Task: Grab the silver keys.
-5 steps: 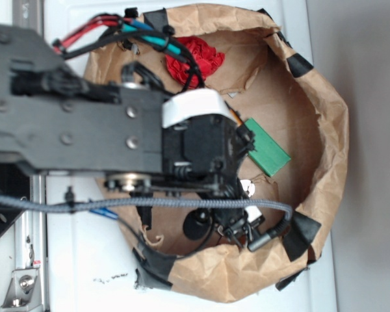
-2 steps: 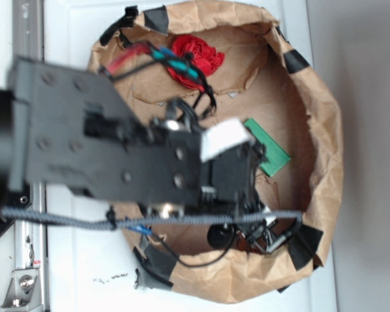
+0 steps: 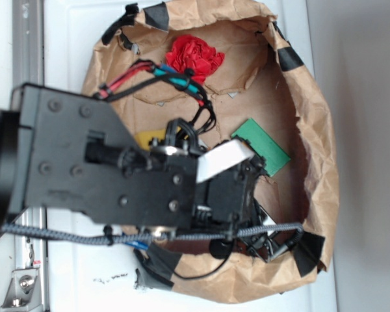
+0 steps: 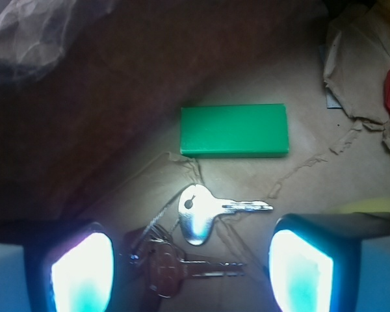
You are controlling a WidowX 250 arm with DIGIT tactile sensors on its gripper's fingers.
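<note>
The silver keys (image 4: 198,213) lie on the brown paper floor in the wrist view: one bright key with its blade pointing right, and a darker reddish-headed key (image 4: 175,266) just below it on the same ring. My gripper (image 4: 190,270) is open, its two glowing fingers (image 4: 81,270) standing left and right of the keys without touching them. In the exterior view the gripper (image 3: 260,242) hangs low near the paper's lower rim, and the arm hides the keys.
A green rectangular block (image 4: 234,130) (image 3: 261,146) lies just beyond the keys. A red crumpled object (image 3: 195,57) sits at the far side, and a yellow piece (image 3: 148,138) shows beside the arm. Raised brown paper walls (image 3: 318,130) ring the area, close on the left in the wrist view.
The arm has swung across and toward the lower rim of the paper, uncovering the yellow piece. The gripper now sits lower near the rim.
</note>
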